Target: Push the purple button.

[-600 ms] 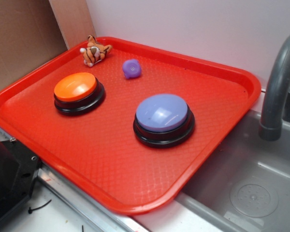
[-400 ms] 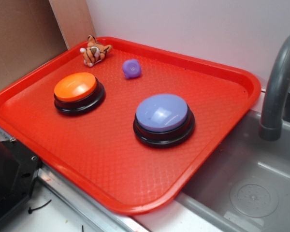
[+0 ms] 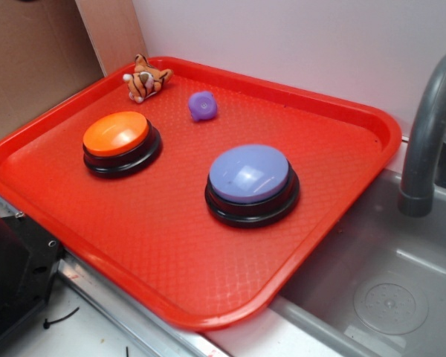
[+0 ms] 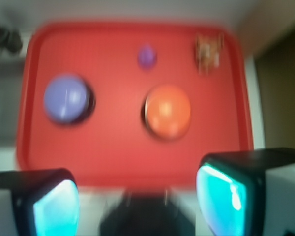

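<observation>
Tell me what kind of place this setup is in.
Probably a toy kitchen used as a robot test bench: a grey sink basin with a faucet sits beside a red tray holding the purple button and small toys.

Everything is blurred from up here. My fingers (image 4: 56, 209) frame the bottom corners, spread wide apart over the near rim of the red tray (image 4: 123, 152). The purple button (image 4: 65, 98) sits left of centre, the orange button (image 4: 167, 112) right of it, a small purple toy (image 4: 147, 56) above, a striped toy (image 4: 208, 51) upper right.
</observation>
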`<state>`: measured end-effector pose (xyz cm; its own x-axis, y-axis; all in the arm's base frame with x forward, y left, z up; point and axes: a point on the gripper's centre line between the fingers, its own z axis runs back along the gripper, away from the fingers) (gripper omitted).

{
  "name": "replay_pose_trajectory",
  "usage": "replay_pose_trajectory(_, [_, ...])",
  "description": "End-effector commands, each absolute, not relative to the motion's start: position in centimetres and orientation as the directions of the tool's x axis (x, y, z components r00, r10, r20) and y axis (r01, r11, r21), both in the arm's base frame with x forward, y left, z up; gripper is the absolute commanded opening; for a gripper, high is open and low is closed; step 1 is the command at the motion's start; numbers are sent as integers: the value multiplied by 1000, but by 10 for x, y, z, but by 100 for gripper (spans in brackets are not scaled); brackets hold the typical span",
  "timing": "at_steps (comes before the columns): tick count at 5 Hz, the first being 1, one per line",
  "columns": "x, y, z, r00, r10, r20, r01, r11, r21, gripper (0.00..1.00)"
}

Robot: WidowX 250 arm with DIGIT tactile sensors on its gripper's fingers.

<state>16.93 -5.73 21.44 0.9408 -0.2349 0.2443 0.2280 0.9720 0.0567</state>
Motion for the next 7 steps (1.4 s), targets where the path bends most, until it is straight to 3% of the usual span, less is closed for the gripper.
replay_pose_trajectory(1, [224,-130,162,714,-651,258,654,752,86,100])
replay_pose_trajectory(2, [224,-137,126,593,-767,245,790,613,7,100])
replay_pose_trajectory(4, [223,-133,81,574,-810,120,818,565,-108,100])
replay_pose_trajectory(7, [226,-153,59,501,-865,23,861,495,-115,100])
